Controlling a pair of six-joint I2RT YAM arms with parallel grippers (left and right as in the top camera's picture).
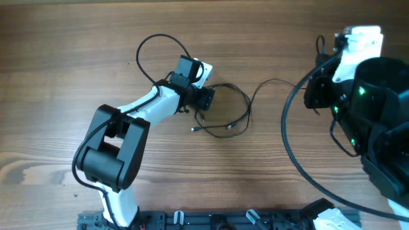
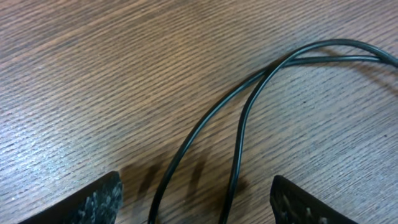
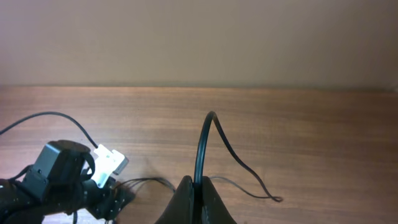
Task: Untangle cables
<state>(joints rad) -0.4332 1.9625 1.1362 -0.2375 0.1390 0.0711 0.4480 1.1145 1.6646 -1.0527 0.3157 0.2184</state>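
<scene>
- The wall (image 3: 199, 37) behind the table is plain beige, and nothing hangs on it.
- The table (image 1: 57, 76) is brown wood with a fine grain, flat and matte. I judge that a thin wire slides easily on it, so a pull on one strand may drag the whole bundle.
- The left arm (image 1: 150, 105) reaches to the middle of the table. The right arm (image 1: 377, 102) stands at the right edge.
- The cables (image 1: 248, 112) lie in loose loops at the middle of the table, and one strand runs toward the right arm.
- The right gripper (image 3: 196, 196) has its jaws closed on a black strand that rises in an arc; it seems to be one of the cables.
- The left gripper (image 2: 196, 202) has its jaws wide open, with two strands lying on the wood between them. I think it should close on only one strand, low at the table, then pull slowly away from the right gripper so that the crossing opens and does not tighten.
</scene>
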